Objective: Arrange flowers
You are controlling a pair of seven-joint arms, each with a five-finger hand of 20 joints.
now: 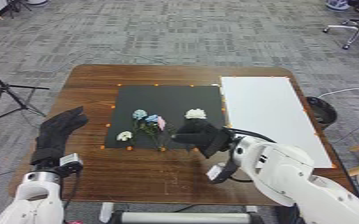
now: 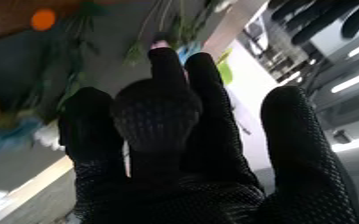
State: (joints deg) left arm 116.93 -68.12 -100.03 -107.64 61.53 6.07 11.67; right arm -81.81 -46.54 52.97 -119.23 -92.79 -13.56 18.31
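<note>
In the head view my left hand [image 1: 58, 129] is mostly closed above the table's left side. My right hand [image 1: 200, 136] is over the black mat's [image 1: 142, 95] near right part, just nearer than a white flower [image 1: 196, 114]. Two blue flowers [image 1: 140, 114] and a pink flower [image 1: 161, 123] lie together mid-mat, with green stems. Another white flower [image 1: 124, 136] is left of them. The right wrist view has my right hand [image 2: 171, 200] close up, a pink bloom [image 2: 160, 45] and a blue bloom [image 2: 7, 137] beyond, and my left hand [image 2: 322, 20] farther off. Whether a stem is held is hidden.
A long white sheet [image 1: 269, 115] lies on the brown table [image 1: 184, 172] right of the mat. Orange markers dot the edges of mat and sheet. A dark round bin [image 1: 321, 111] stands beside the table's right edge, and a tripod [image 1: 7, 87] stands to the left.
</note>
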